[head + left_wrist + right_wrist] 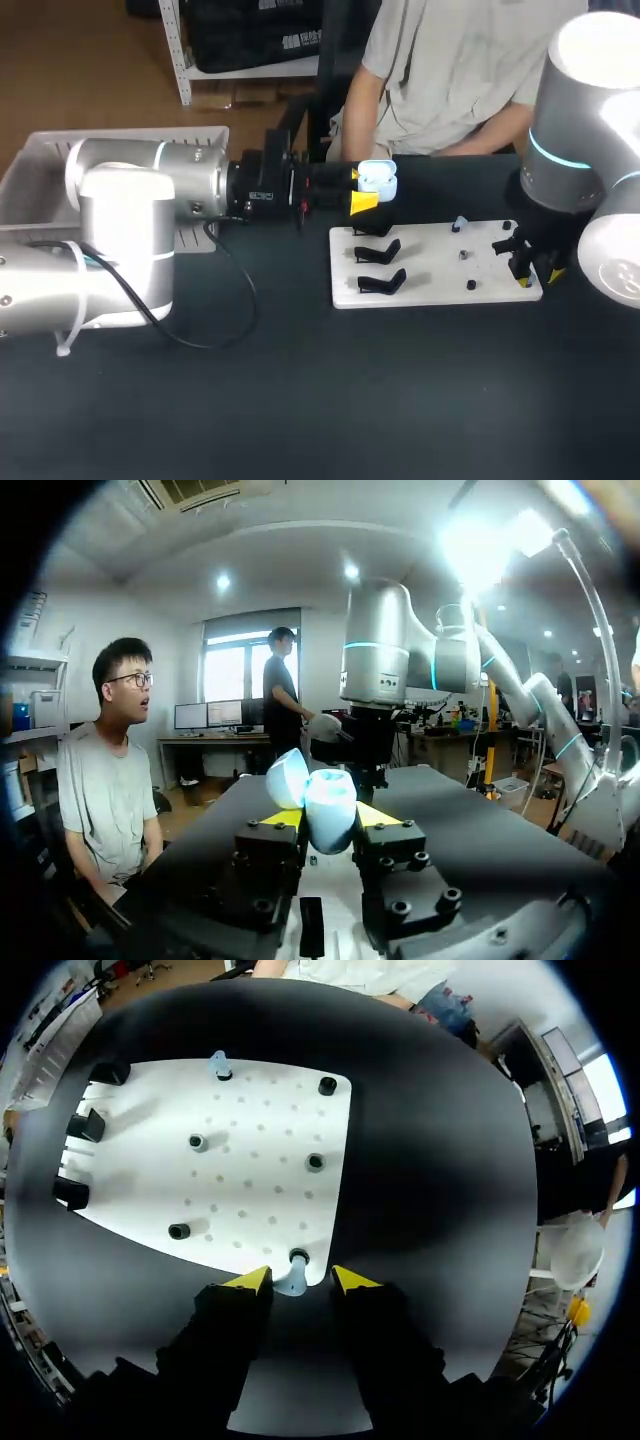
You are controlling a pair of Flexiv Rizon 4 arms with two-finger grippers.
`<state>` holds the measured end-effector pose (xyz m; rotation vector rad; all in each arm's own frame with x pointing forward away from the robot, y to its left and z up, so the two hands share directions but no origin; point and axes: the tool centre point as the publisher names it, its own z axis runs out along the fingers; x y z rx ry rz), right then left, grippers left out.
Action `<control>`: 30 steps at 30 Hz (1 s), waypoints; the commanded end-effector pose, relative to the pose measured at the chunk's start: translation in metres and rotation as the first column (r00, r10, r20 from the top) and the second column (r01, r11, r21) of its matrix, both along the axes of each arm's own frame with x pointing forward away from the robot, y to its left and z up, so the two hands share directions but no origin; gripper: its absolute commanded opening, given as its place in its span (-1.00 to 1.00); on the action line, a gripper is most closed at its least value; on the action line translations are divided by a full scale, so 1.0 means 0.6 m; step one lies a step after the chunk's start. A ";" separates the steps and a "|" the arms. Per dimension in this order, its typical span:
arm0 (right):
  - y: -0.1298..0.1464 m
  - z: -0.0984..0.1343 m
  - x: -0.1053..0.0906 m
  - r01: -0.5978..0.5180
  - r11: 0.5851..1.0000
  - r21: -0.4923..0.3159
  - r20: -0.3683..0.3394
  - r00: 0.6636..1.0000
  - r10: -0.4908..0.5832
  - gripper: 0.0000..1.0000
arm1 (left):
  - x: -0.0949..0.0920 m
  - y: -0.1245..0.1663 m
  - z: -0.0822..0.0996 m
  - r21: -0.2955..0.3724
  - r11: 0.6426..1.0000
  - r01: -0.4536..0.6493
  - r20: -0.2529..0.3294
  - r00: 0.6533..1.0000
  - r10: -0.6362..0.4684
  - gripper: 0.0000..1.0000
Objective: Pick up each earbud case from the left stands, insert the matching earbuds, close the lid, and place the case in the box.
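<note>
A light-blue earbud case (378,180) with its lid up is clamped between the yellow tips of my left gripper (360,189), held in the air above the far left corner of the white board (440,290). In the left wrist view the case (325,810) sits between the fingers of that gripper (328,818), its lid (287,778) swung open to one side. My right gripper (300,1280) stands open at the board's near right edge, straddling a pale blue earbud (290,1282) on its peg, with a gap on one side. A second earbud (218,1063) stands on a far peg.
Three empty black case stands (378,250) line the board's left side. Several bare black pegs (315,1162) dot its right half. A white box (30,175) sits at the back left behind my left arm. A black cable (235,300) lies on the dark table.
</note>
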<state>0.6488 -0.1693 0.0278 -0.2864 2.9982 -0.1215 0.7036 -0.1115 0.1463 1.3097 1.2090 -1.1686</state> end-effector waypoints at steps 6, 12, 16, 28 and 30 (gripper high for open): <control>0.004 -0.006 0.002 0.002 1.000 -0.004 0.003 1.000 -0.002 -0.32 | 0.001 -0.001 -0.002 -0.003 1.000 -0.001 0.002 1.000 0.001 -1.00; 0.004 -0.007 0.003 0.003 1.000 -0.009 0.001 1.000 -0.003 -0.53 | 0.001 -0.001 -0.002 -0.003 1.000 -0.001 0.002 1.000 0.001 -1.00; 0.003 -0.008 0.003 0.006 1.000 -0.013 -0.001 1.000 -0.006 -0.91 | 0.001 -0.001 -0.002 -0.003 1.000 -0.001 0.002 1.000 0.001 -1.00; 0.008 0.030 -0.014 0.038 0.999 -0.035 0.030 0.999 -0.037 -1.00 | 0.001 -0.001 -0.002 -0.003 1.000 -0.001 0.002 1.000 0.001 -1.00; 0.011 0.044 -0.022 0.050 0.997 -0.061 0.041 0.998 -0.047 -1.00 | 0.001 -0.001 -0.002 -0.003 1.000 -0.001 0.002 1.000 0.001 -1.00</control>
